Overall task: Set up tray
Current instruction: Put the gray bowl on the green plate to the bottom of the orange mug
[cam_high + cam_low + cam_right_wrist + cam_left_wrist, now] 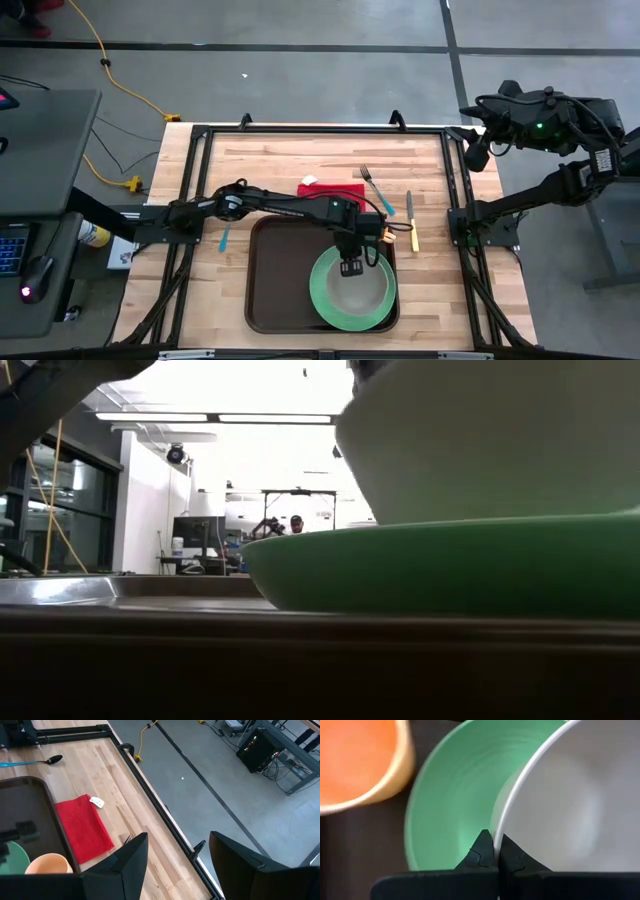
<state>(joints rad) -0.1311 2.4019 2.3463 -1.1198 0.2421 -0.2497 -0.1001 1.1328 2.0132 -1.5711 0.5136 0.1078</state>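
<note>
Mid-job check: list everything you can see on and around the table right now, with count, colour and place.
tray: one, dark brown, near middle of the table
plate: one, green, on the tray's right part
bowl: one, white, on the plate, rim pinched by the left gripper
cup: one, orange, on the tray's far right corner
napkin: one, red, on the table just beyond the tray
fork: one, blue handle, right of the napkin
knife: one, yellow handle, right of the tray
spoon: one, blue handle, left of the tray
left gripper: shut on the bowl's rim, over the tray
right gripper: open, raised off the table's far right corner
</note>
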